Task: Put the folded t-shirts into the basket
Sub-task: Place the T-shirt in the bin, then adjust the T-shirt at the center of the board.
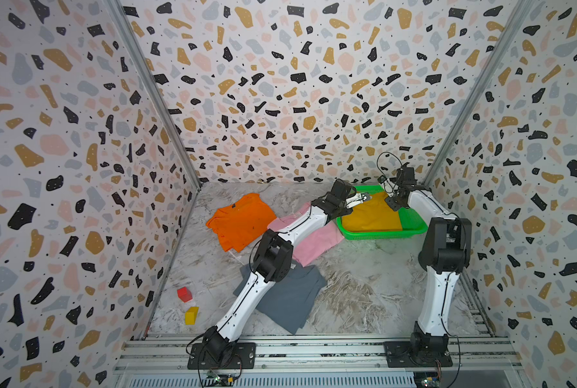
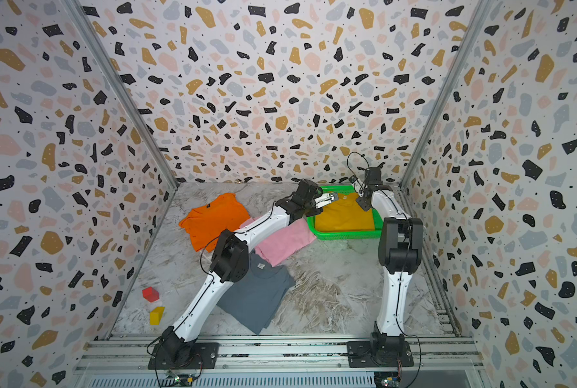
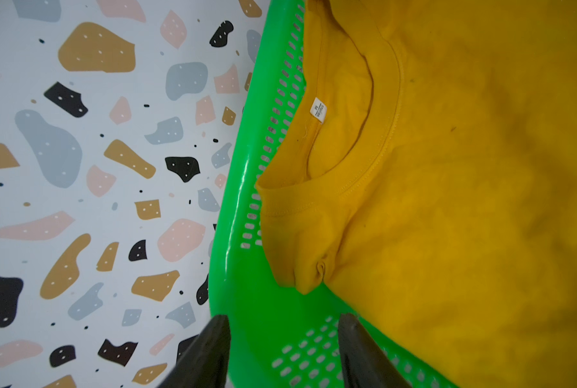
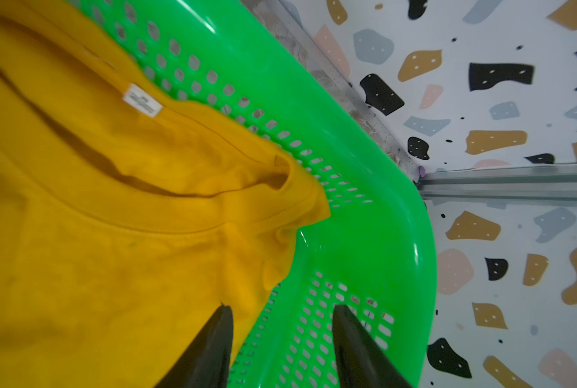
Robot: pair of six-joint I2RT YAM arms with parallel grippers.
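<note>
A mustard yellow folded t-shirt (image 1: 371,215) (image 2: 344,215) lies in the green basket (image 1: 414,218) (image 2: 347,235) at the back right, neck label up. My left gripper (image 1: 364,198) (image 3: 282,322) stands open over the basket's left end with only green mesh (image 3: 247,302) between its fingers. Over the right end my right gripper (image 1: 393,201) (image 4: 282,312) is open too, beside the yellow shirt's (image 4: 96,235) corner and holding nothing. The orange (image 1: 242,220), pink (image 1: 317,243) and slate grey (image 1: 290,299) t-shirts lie on the table, the last two partly under my left arm.
A red block (image 1: 184,294) and a yellow block (image 1: 191,315) sit near the left wall at the front. The basket stands close to the back right corner and its metal post (image 4: 515,184). Terrazzo-patterned walls close in three sides.
</note>
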